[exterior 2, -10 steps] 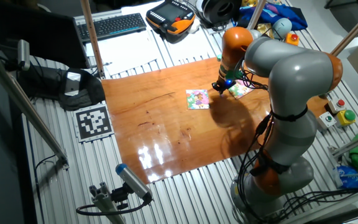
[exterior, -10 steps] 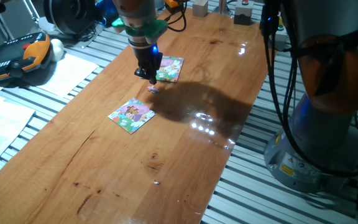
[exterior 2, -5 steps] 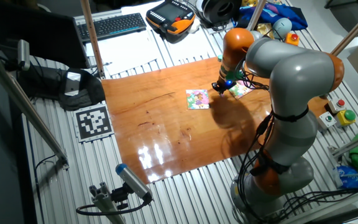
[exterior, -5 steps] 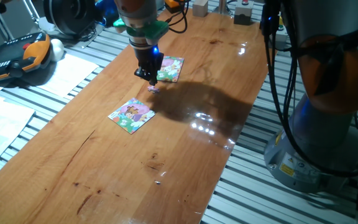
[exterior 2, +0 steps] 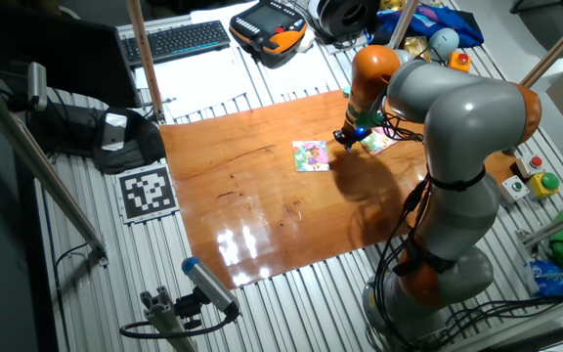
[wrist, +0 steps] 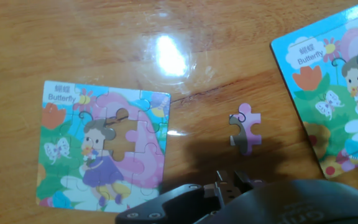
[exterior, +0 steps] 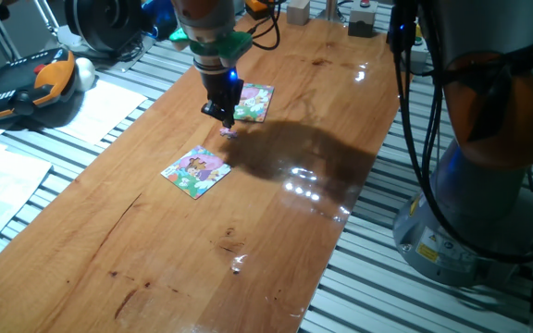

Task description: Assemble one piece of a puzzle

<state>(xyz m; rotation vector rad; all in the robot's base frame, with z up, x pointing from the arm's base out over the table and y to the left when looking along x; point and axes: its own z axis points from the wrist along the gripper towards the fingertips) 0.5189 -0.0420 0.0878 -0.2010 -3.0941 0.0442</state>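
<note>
Piece (wrist: 245,128) loose, just beyond fingers (wrist: 232,185)

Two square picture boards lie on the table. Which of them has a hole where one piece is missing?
The puzzle at the left of the hand view: bare wood shows through a gap in its middle. The other board, at the right edge, shows no gap. The loose piece lies between them.
</note>
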